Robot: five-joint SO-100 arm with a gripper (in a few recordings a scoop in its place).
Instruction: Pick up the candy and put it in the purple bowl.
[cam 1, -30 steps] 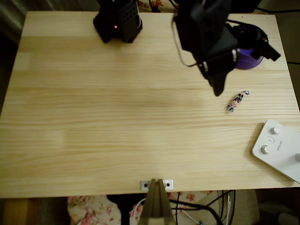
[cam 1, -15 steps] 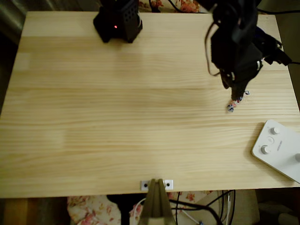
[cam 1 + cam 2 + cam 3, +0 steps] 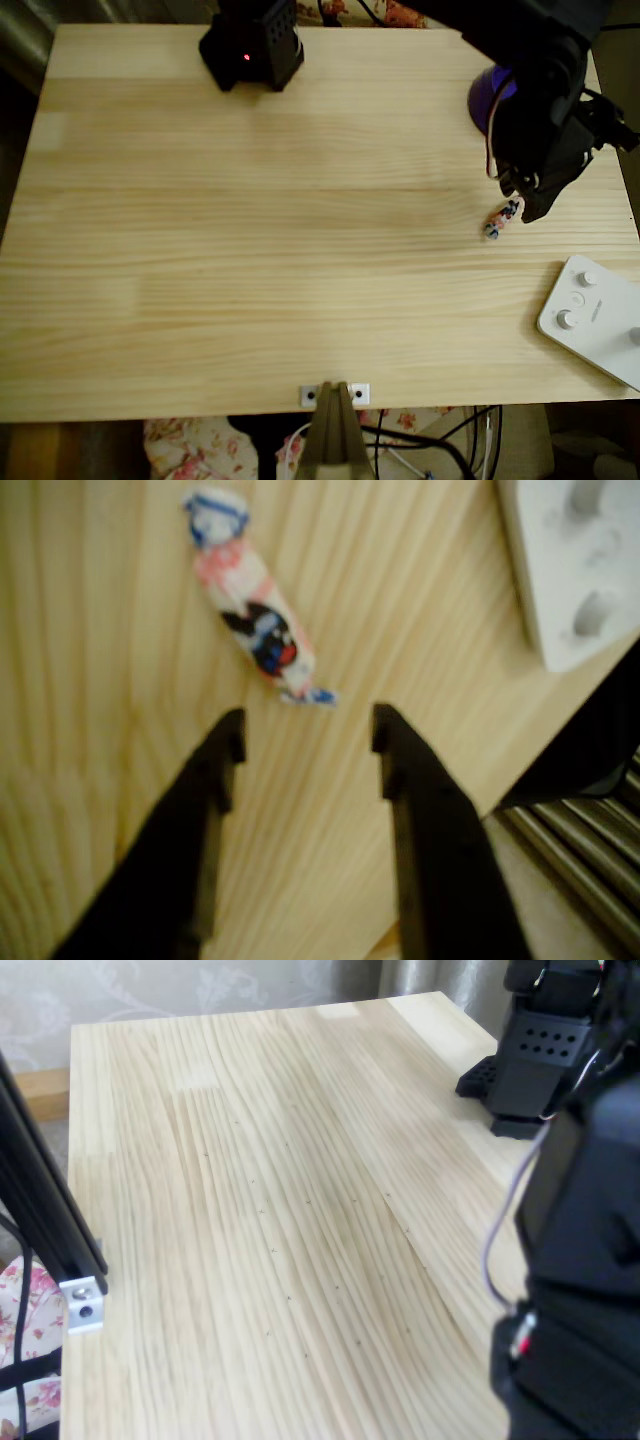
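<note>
The candy [image 3: 499,220], a small pink, white and dark blue wrapped sweet, lies on the wooden table at the right. In the wrist view the candy [image 3: 254,620] lies slantwise just beyond the fingertips and a little to the left, touching neither. My gripper [image 3: 305,742] is open, with bare wood between its black fingers. From overhead, the gripper [image 3: 523,200] hangs just right of the candy's far end. The purple bowl [image 3: 484,97] sits at the back right, mostly hidden under the black arm.
A white device with knobs [image 3: 594,318] rests at the table's right front corner, and its corner [image 3: 570,570] is close to the gripper in the wrist view. The black arm base [image 3: 251,45] stands at the back edge. The arm's body [image 3: 580,1260] blocks the right of the fixed view.
The arm has swung right over the last second, from left of the candy to just right of it. Part of the purple bowl's left side now shows. The candy has stayed put.
</note>
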